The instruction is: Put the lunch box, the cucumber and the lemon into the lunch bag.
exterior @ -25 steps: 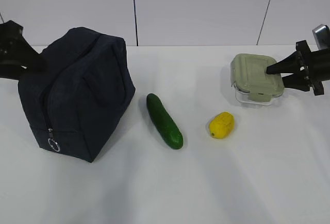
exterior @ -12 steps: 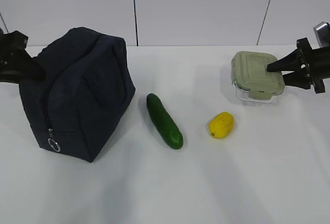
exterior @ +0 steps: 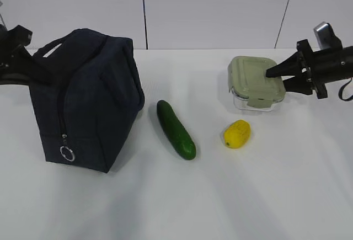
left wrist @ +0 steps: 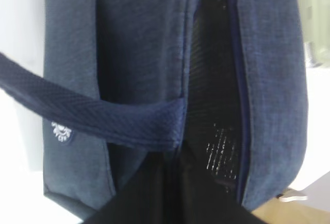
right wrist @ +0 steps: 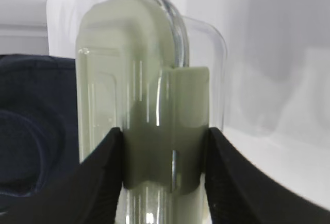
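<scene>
The navy lunch bag (exterior: 88,96) stands at the left, its zipper parted along the top and its dark inside (left wrist: 216,105) showing. My left gripper (exterior: 25,63) is shut at the bag's top left corner, next to a taut handle strap (left wrist: 103,116); in the left wrist view its dark fingers (left wrist: 172,188) are pressed together at the fabric edge. My right gripper (exterior: 276,78) is shut on the lunch box (exterior: 256,83), one pad on the sage lid clip (right wrist: 165,131) and the other on the clear base. The cucumber (exterior: 176,129) and the lemon (exterior: 237,134) lie on the table between the two.
The white table (exterior: 182,196) stretches bare in front of the cucumber and lemon. A pale wall (exterior: 220,8) runs behind the table. The bag's silver ring pull (exterior: 67,153) hangs low on its near face.
My left gripper has shut on the bag's top edge. My right gripper has carried the lunch box to the left, toward the bag.
</scene>
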